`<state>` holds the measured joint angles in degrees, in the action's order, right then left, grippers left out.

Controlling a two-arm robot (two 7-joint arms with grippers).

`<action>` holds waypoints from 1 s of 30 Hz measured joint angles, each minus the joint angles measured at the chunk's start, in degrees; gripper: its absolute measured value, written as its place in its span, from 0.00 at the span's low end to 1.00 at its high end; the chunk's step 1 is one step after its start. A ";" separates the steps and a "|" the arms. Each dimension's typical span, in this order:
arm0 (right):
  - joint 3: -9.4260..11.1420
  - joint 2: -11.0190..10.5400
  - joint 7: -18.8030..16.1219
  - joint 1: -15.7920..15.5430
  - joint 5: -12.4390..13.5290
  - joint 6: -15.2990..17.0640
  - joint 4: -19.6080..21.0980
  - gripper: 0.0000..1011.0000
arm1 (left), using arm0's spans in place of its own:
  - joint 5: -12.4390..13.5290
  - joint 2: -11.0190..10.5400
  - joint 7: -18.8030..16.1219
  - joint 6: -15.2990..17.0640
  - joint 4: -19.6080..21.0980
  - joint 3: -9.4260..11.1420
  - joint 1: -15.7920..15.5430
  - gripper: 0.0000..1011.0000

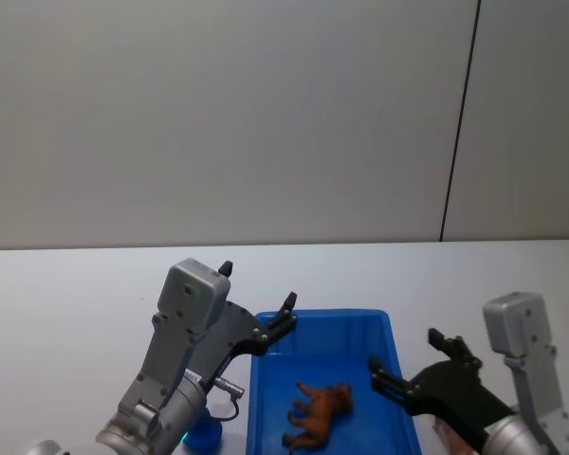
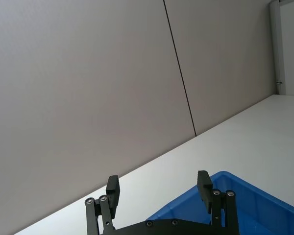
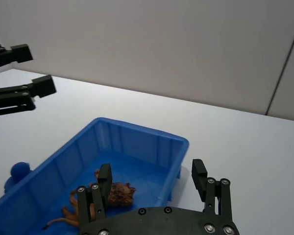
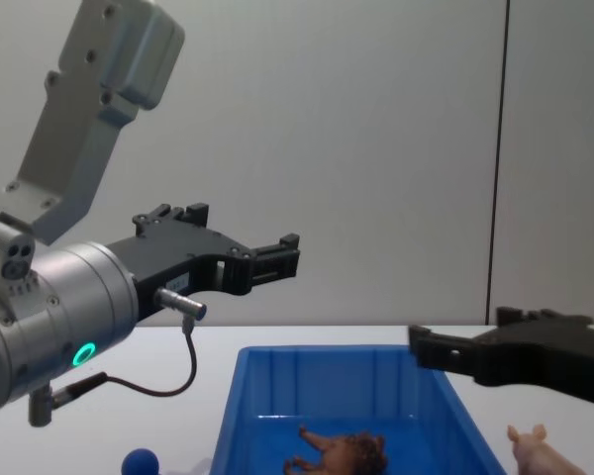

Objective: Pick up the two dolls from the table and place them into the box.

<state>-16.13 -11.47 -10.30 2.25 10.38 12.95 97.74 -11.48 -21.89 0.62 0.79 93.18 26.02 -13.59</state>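
My left jaws and right jaws were apart; the pink doll point(image 4: 540, 450) lay just below the right jaws, beside the box point(image 4: 317, 350).

Brown doll point(image 1: 321, 412) lies in blue box point(image 1: 334, 334); pink doll point(image 4: 540, 450) outside.

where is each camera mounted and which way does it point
Head: up top, looks down into the blue bin with the brown animal doll; left gripper and right gripper show, open.
Chest: lower, looks across the table; both grippers enter from the sides, pink doll right of the bin.
Left wrist: faces the wall and bin corner past its own fingers.
Right wrist: faces into the bin past its own fingers.
Shared: head and right wrist both show the brown animal doll.
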 joint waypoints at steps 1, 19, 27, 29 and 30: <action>0.06 -0.16 0.45 -0.32 -0.02 0.09 0.40 0.99 | 0.00 0.00 0.00 0.00 0.00 0.00 0.00 0.99; 1.65 -3.20 8.96 -6.37 1.03 4.96 5.42 0.99 | 0.00 0.00 0.00 0.00 0.00 0.00 0.00 0.99; 1.98 -3.81 10.14 -7.82 1.30 6.19 4.77 0.99 | 0.00 0.00 0.00 0.00 0.00 0.00 0.00 0.99; 2.02 -3.87 10.23 -8.08 1.33 6.37 4.27 0.99 | 0.00 0.00 0.00 0.00 0.00 0.00 0.00 0.99; 2.03 -3.87 10.23 -8.14 1.35 6.43 4.09 0.99 | 0.00 0.00 0.00 0.00 0.00 0.00 0.00 0.99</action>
<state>-14.11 -15.34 -0.07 -5.89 11.73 19.39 101.83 -11.48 -21.89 0.62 0.79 93.18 26.02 -13.59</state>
